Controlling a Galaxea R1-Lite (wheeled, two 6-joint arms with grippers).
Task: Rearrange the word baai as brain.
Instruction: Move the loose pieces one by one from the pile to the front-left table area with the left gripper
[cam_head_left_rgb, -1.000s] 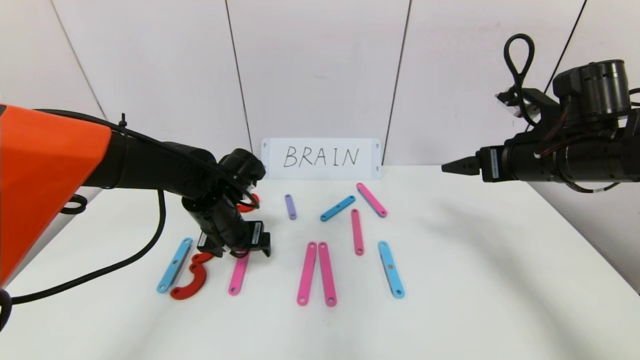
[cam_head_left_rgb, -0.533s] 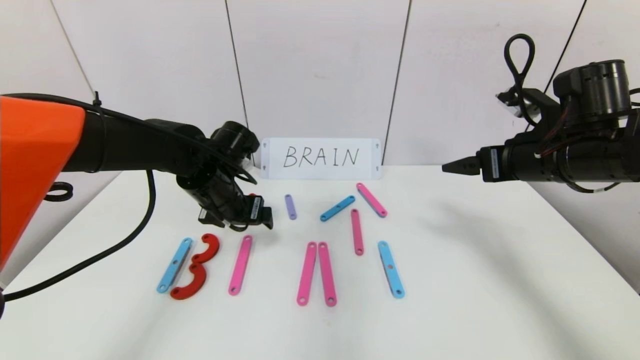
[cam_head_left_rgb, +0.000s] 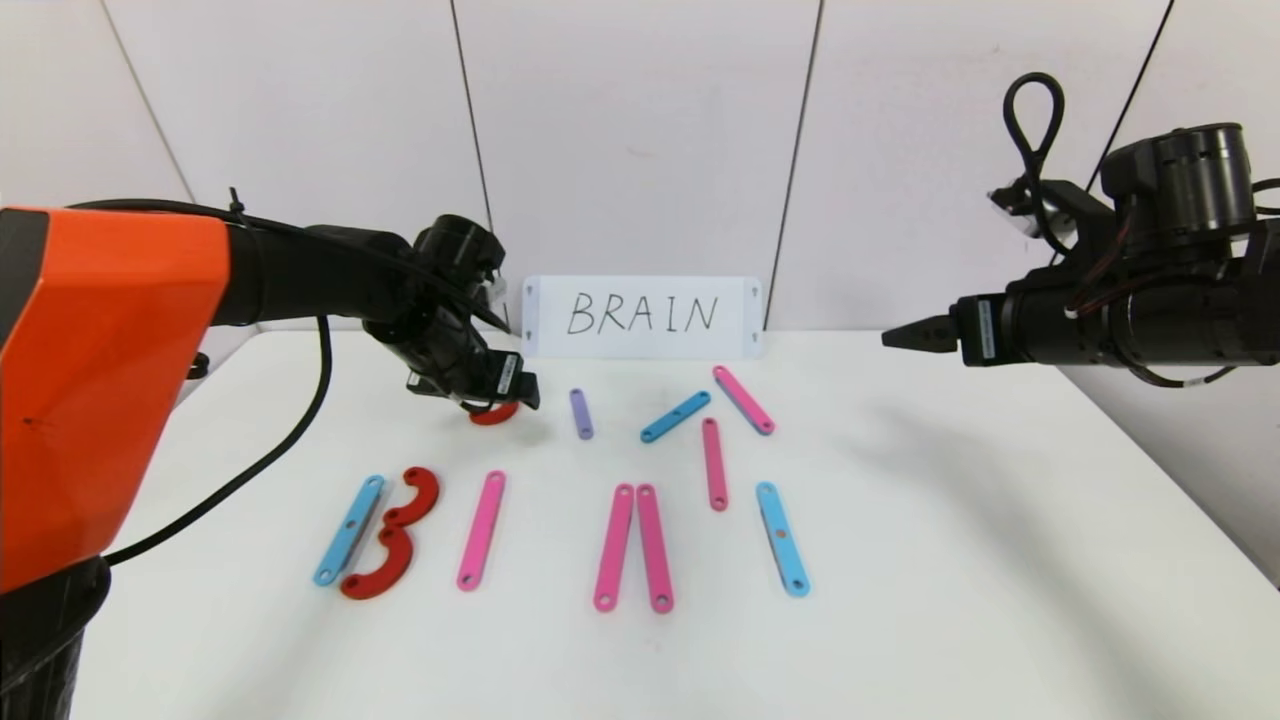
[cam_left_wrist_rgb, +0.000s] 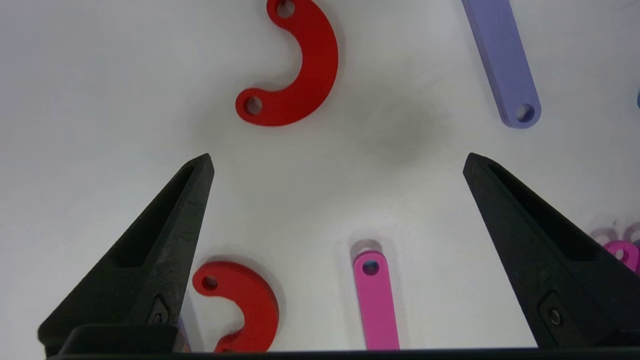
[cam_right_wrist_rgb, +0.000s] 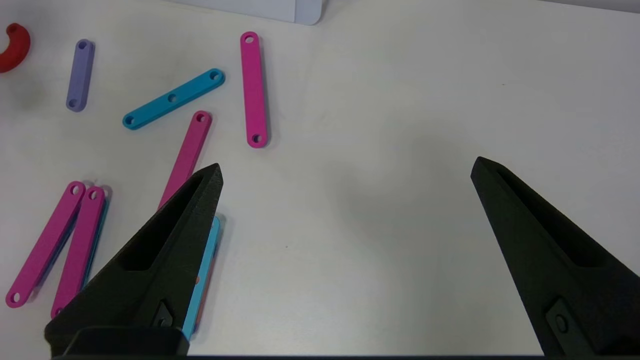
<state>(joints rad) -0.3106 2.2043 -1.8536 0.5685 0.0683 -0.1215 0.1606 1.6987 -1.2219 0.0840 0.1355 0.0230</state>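
Behind your scattered pink, blue and purple plastic letter strips (cam_head_left_rgb: 632, 545), the white card (cam_head_left_rgb: 641, 317) reads "BRAIN". Your left gripper (cam_left_wrist_rgb: 338, 160) hovers wide open, empty, over a red C-shaped curve (cam_left_wrist_rgb: 292, 75); right gripper (cam_right_wrist_rgb: 345, 170) open, empty.

White surface (cam_head_left_rgb: 950, 560) in front of me, strips lying flat on it. My near left: light-blue strip (cam_head_left_rgb: 349, 529) touching two stacked red curves (cam_head_left_rgb: 392, 535), then a lone pink strip (cam_head_left_rgb: 481, 529) beside them. Centre: two pink strips (cam_head_left_rgb: 633, 546) side by side, ends meeting at the far tip. Right of those: short pink strip (cam_head_left_rgb: 713, 463) and another light-blue strip (cam_head_left_rgb: 782, 538). Farther back: loose red curve (cam_head_left_rgb: 495, 414), purple strip (cam_head_left_rgb: 581, 413), angled blue strip (cam_head_left_rgb: 675, 416), angled pink strip (cam_head_left_rgb: 743, 399). White BRAIN card (cam_head_left_rgb: 642, 316) at the back edge.
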